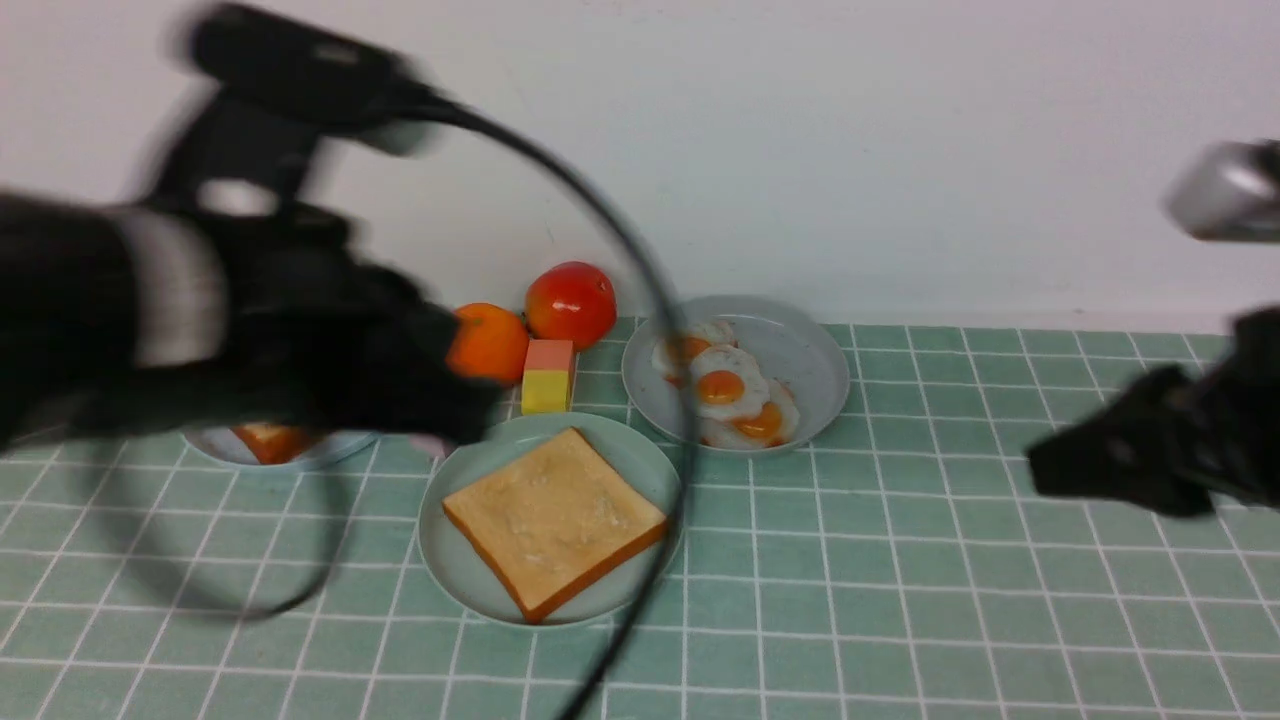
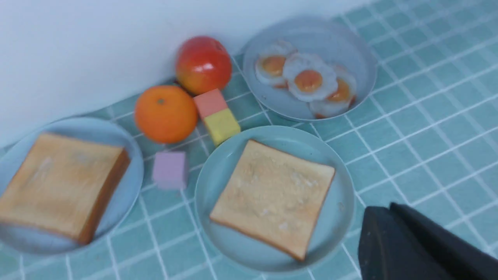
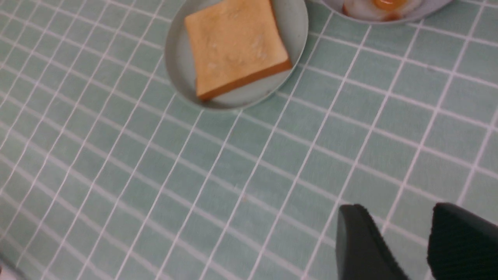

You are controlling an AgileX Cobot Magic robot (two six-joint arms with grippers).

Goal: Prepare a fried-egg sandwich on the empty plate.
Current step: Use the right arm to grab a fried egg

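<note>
L gripper (image 2: 379,212) is pinched closed w/ nothing in it. It hangs above the desk by the back-left rim of the mint-green plate (image 1: 455,570). Front view smears it, but it's well clear of the desktop. R gripper (image 3: 397,210) has jaws parted, empty, over bare cloth well right of that plate, toward the desk's right edge.

Plate sits approx mid-desk, a bit left of ctr, carrying one toast slice (image 1: 555,515) flat, one corner toward the front edge.

Room: wide bare cloth front and right of the plate. Tight at the back: grey-blue plate (image 1: 810,350) w/ three overlapping fried eggs (image 1: 722,388) sits just beside its back-right rim. Pink/yellow block (image 1: 548,375), orange (image 1: 490,342) and red fruit (image 1: 572,303) crowd the back edge. Purple cube (image 2: 170,170) and pale blue plate (image 2: 136,182) w/ spare toast (image 2: 58,182) lie to its left.

Slice: square, golden, brown crust, pale specks on top.
</note>
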